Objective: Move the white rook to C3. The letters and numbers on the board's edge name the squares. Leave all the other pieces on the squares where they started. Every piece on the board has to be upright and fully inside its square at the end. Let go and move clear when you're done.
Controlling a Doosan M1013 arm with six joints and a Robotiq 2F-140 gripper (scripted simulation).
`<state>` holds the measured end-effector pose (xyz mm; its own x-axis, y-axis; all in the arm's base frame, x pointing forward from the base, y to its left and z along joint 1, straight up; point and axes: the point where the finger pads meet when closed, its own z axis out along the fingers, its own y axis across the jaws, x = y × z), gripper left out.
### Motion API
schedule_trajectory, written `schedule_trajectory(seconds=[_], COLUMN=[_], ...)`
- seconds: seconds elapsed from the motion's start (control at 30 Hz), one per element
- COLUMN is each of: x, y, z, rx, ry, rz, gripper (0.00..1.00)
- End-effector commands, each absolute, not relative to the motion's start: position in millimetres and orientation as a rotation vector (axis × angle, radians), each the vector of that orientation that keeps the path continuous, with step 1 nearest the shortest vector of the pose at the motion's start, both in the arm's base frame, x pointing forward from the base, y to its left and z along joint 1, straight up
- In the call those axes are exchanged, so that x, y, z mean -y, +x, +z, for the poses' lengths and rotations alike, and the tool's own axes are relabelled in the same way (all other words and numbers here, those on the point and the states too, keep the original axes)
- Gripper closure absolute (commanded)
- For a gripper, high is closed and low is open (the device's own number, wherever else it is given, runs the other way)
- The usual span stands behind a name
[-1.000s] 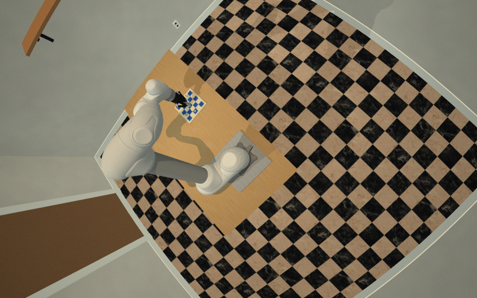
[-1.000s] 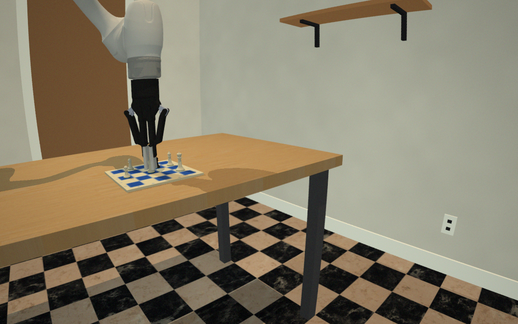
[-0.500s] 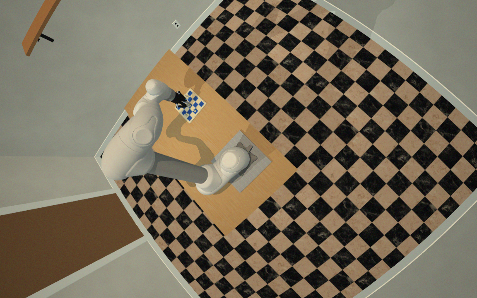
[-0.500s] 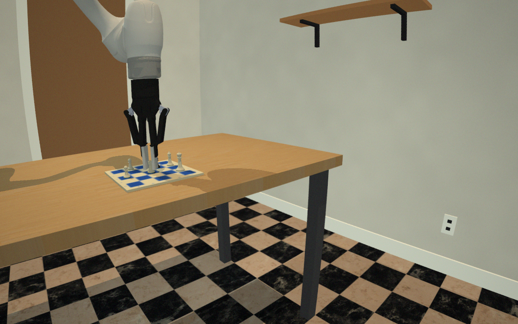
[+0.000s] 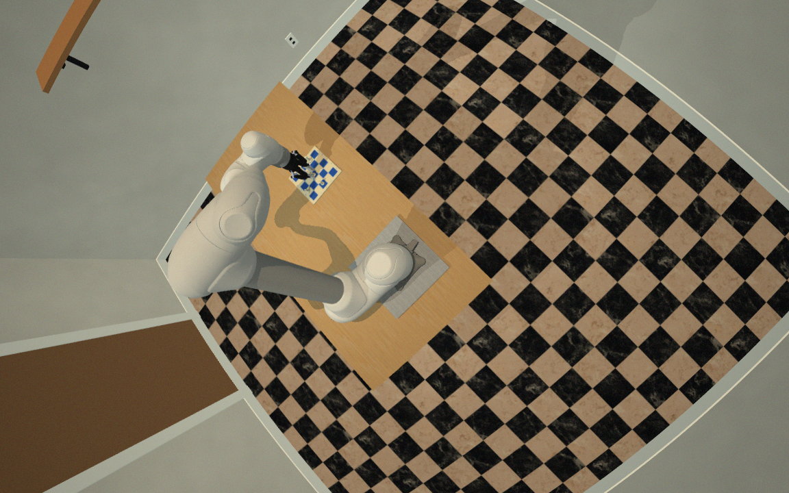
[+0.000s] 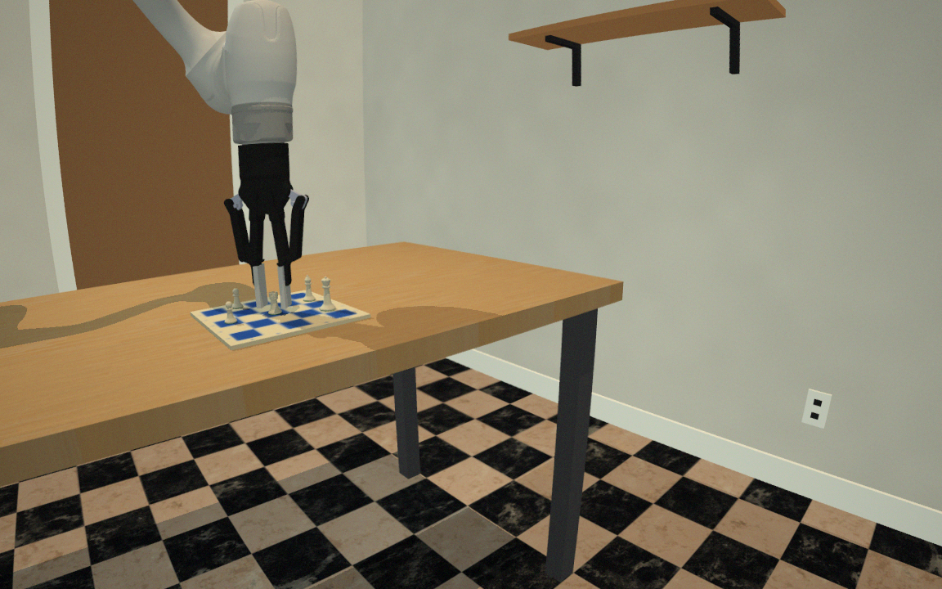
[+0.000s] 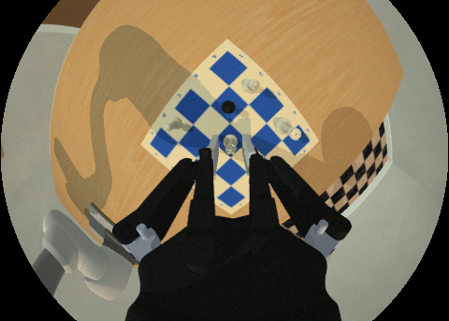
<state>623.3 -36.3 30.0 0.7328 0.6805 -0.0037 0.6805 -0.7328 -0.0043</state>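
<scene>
The small blue-and-cream chessboard (image 6: pixel 280 321) lies on the wooden table. The white rook (image 6: pixel 274 302) stands upright on the board, between my fingertips; in the wrist view the rook (image 7: pixel 231 143) sits on a square near the board's middle. My gripper (image 6: pixel 272 287) points straight down over it, fingertips low at the board. The fingers are parted, with a small gap on each side of the rook, so the gripper (image 7: pixel 231 154) is open. The board's letters and numbers are too small to read.
Other white pieces stand upright around the rook: a pawn (image 6: pixel 229 312) at the near left, one (image 6: pixel 235 298) behind it, two taller ones (image 6: pixel 307 288) (image 6: pixel 325 294) at the right. A black piece stands on a square just beyond the rook.
</scene>
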Motion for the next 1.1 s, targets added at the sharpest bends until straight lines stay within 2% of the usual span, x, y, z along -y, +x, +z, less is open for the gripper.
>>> schedule_trajectory(seconds=[0.0, 0.23, 0.8, 1.07], x=[36, 36, 36, 36], y=[623, 623, 624, 624], z=[30, 40, 112, 120], rx=[1.147, 1.147, 1.147, 1.147], ry=[-2.922, -2.922, -2.922, -2.922], rz=[0.008, 0.008, 0.008, 0.008], gripper=[0.78, 0.78, 0.78, 0.78])
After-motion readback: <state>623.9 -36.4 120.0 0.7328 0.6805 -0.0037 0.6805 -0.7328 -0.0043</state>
